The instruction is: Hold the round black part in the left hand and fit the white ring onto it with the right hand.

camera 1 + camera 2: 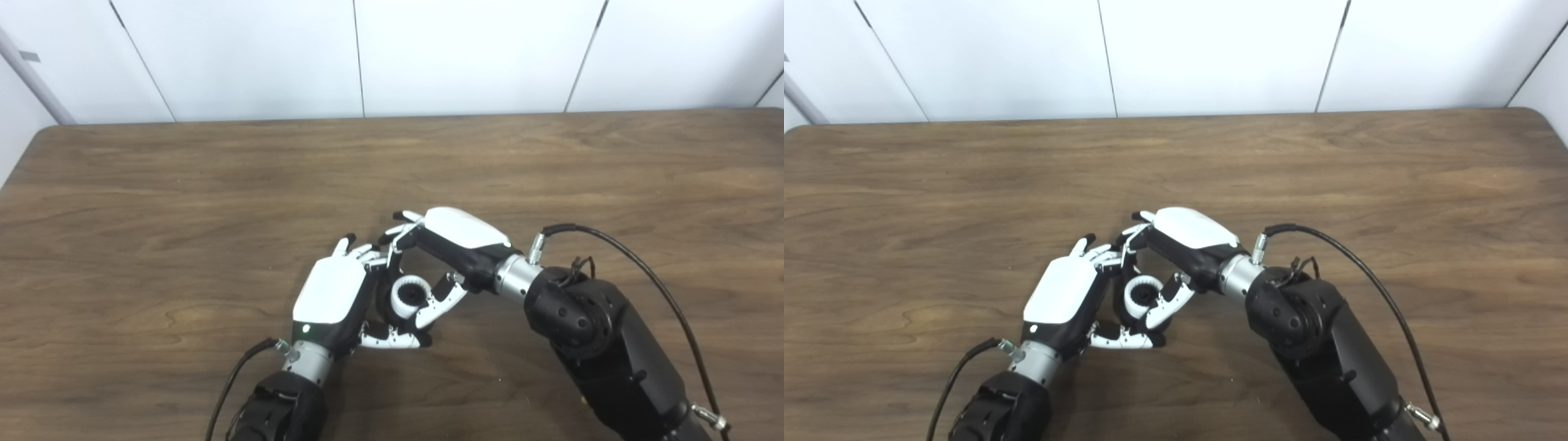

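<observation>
My left hand (334,294) is curled around the round black part (387,301), gripping it just above the table near the front middle. The white ring (409,294) sits against the open face of that black part, with a dark hole showing at its centre. My right hand (453,245) reaches in from the right, its fingers and thumb closed on the ring's rim. The same cluster shows in the right eye view, with the ring (1142,293) between both hands. Most of the black part is hidden behind the left palm.
The brown wooden table (184,184) stretches far to the left, right and back. A black cable (643,269) loops off the right forearm. White wall panels stand behind the table's far edge.
</observation>
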You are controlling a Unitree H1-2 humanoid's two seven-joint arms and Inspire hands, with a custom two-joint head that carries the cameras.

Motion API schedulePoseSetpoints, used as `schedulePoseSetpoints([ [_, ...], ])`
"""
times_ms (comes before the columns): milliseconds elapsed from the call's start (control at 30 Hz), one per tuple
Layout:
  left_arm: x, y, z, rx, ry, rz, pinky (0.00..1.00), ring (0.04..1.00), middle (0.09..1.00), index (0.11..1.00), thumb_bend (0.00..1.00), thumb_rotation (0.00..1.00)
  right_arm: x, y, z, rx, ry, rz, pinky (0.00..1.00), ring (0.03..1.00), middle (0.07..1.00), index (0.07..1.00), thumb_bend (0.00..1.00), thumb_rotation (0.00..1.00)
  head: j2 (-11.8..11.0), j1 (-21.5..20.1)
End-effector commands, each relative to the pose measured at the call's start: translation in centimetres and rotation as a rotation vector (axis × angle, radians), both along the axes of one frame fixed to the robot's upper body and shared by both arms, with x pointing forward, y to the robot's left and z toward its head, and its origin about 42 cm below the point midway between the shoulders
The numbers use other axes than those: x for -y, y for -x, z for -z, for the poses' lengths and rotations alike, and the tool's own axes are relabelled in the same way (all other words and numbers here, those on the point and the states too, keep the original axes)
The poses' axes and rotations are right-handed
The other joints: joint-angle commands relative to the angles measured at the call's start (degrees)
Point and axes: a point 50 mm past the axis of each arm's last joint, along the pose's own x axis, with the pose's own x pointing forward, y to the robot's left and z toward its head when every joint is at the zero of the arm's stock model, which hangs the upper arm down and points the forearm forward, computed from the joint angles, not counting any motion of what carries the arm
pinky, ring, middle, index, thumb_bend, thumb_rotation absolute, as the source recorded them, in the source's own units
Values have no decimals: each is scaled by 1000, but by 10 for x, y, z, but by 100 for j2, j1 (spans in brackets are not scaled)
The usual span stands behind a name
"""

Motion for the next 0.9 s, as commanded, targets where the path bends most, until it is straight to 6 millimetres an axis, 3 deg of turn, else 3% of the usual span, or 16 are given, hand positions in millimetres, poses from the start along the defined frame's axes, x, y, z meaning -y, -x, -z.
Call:
schedulePoseSetpoints([
  [0, 4, 3, 6, -36, -2, 25, 1000, 874, 760, 484, 521, 50, 2, -5, -10, 59, -13, 20, 933, 984, 847, 484, 523, 135, 2, 8],
  [867, 5, 3, 6, -24, -23, 27, 998, 862, 758, 486, 521, 53, 3, -6, -13, 79, -16, 14, 915, 979, 875, 492, 524, 153, 2, 8],
])
